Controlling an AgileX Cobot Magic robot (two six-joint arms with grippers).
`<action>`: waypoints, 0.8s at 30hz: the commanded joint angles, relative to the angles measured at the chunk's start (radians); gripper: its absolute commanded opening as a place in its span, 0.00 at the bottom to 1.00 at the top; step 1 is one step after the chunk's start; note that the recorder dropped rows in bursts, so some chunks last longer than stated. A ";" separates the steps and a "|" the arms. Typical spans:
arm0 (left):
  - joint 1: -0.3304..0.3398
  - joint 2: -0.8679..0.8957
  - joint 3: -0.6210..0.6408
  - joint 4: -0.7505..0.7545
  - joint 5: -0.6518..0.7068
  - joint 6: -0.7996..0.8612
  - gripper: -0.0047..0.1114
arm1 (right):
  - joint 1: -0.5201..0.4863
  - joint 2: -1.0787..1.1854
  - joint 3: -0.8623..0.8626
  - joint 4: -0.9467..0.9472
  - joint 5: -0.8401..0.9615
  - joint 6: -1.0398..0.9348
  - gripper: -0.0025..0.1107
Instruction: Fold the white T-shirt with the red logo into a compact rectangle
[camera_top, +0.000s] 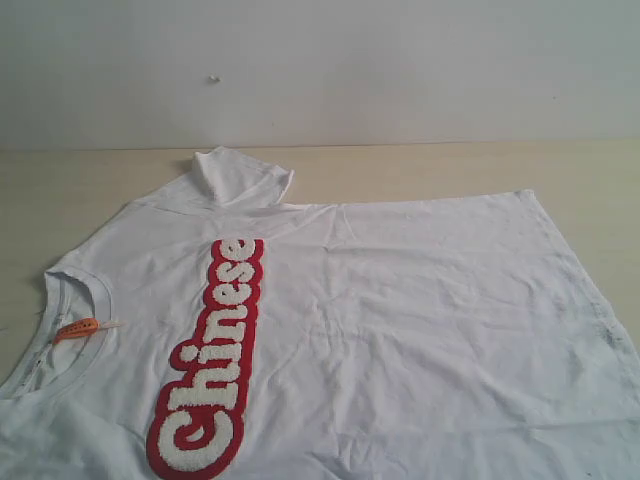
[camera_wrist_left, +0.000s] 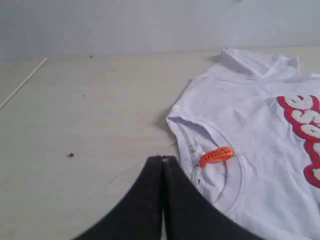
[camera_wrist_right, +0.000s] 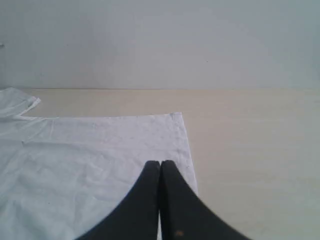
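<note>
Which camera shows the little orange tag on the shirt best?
The left wrist view: the orange neck tag appears big and clear inside the neck of the white T-shirt. The exterior view shows it too, but smaller. The right wrist view misses it, showing only plain white cloth.

Bare table (camera_wrist_left: 75, 115) lies open outside my left pincer (camera_wrist_left: 162, 160) and outside my right pincer (camera_wrist_right: 160, 164); the white T-shirt (camera_top: 420, 310) covers the middle, and the wall (camera_top: 320, 60) bounds the far side.
</note>
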 joint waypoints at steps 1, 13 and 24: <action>-0.005 -0.005 0.004 -0.012 -0.106 -0.009 0.04 | -0.006 -0.004 0.005 -0.048 -0.107 -0.045 0.02; -0.005 -0.005 -0.005 -0.011 -0.999 -0.595 0.04 | -0.006 -0.004 -0.002 0.139 -0.671 0.297 0.02; -0.005 0.481 -0.683 0.131 -0.303 -0.445 0.04 | -0.006 0.117 -0.529 -0.064 -0.288 0.276 0.02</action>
